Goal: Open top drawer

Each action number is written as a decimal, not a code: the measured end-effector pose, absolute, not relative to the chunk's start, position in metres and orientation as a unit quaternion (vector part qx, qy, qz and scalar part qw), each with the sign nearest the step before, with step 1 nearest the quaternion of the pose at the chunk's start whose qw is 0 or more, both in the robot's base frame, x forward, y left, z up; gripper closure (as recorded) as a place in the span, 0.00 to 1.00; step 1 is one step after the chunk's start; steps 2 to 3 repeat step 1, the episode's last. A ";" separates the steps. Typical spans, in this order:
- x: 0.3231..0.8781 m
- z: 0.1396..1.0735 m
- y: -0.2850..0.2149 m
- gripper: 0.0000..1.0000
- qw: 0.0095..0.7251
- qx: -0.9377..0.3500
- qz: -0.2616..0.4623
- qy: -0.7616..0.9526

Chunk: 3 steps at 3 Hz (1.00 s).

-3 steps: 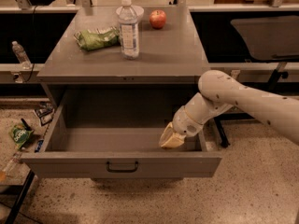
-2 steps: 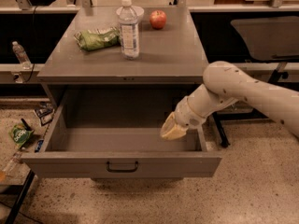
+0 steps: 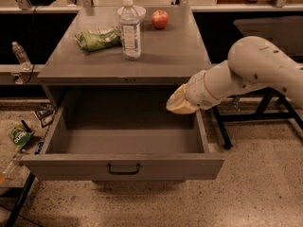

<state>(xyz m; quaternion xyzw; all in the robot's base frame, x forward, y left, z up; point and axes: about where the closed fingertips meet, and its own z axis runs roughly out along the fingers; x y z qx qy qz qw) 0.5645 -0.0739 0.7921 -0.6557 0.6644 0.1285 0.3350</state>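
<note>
One top drawer (image 3: pixel 165 167) pulled open, claw (image 3: pixel 180 104) above its right rim, grip state unclear

One camera looks steeply down from in front of and above the top drawer (image 3: pixel 165 167), fairly near, facing its open front squarely; the claw (image 3: pixel 176 106) hangs over the drawer's right side, the surface (image 3: pixel 170 51) just behind

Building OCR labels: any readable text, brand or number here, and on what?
No text can be read.
Water bottle label: blurred.
Green bag on the table: print blurred.
Green packet on the floor: white lettering, illegible.
Top drawer front: no markings seen.
Gripper, above the open drawer's right rear corner: no markings seen.
</note>
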 end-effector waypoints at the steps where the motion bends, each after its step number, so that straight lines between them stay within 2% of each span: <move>1: 0.574 0.818 -0.080 1.00 0.399 -0.634 0.124 0.651; 3: 0.574 0.818 -0.080 1.00 0.399 -0.634 0.124 0.651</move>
